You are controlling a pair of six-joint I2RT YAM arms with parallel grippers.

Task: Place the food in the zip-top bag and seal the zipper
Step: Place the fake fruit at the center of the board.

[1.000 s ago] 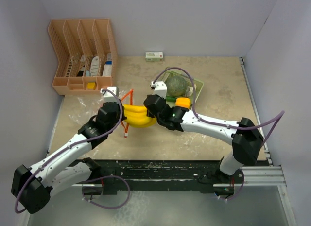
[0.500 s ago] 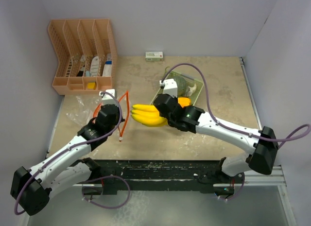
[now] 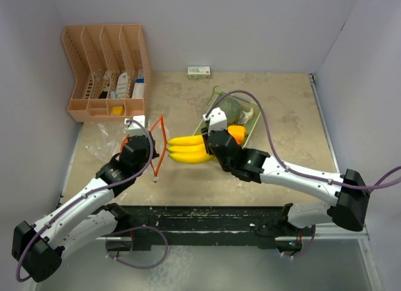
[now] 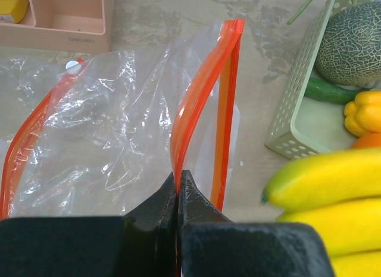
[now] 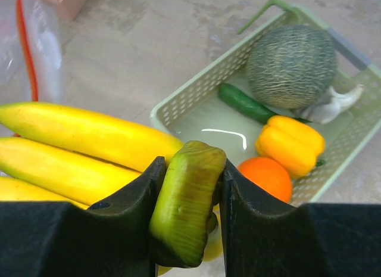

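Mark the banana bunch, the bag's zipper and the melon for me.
banana bunch (image 3: 188, 149): top view, middle of the bunch.
zipper (image 4: 196, 98): left wrist view, midway up the raised orange strip.
melon (image 5: 290, 65): right wrist view, centre of its netted rind.

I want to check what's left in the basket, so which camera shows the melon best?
The right wrist view: the melon sits whole and close in the basket, netting clear. The left wrist view cuts it off at the right edge; the top view shows it small and far off.
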